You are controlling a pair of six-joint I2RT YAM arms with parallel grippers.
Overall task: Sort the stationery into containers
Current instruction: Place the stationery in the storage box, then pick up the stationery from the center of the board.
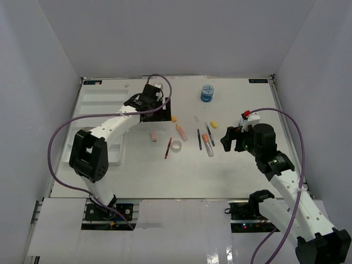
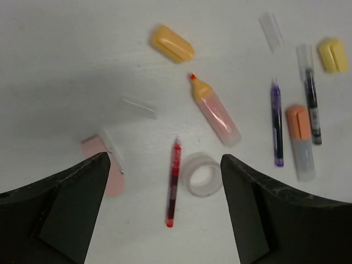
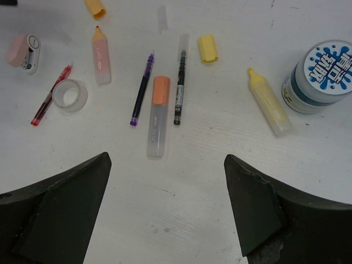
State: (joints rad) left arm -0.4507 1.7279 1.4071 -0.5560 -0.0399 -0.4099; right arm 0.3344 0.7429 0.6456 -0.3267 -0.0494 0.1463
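Your left gripper hangs over the table with its fingers spread wide and nothing between them. In its wrist view you see the red pen lying just beside the clear tape roll. A pink piece is partly tucked behind the left finger; it may be an eraser, but the view is too cramped to be sure. Further out lie an orange cap and the pink highlighter, its orange tip bare.

Your right gripper is likewise wide open and empty above the table. Ahead of it the purple pen, the orange-capped marker and the black pen lie side by side, close but apart. A yellow cap rests beyond the black pen. The uncapped yellow highlighter lies just beside the upright blue-white tub.

From above, you find the white tray on the left of the table with the left arm reaching across it. All of these items lie loose on the table to its right, outside its compartments.
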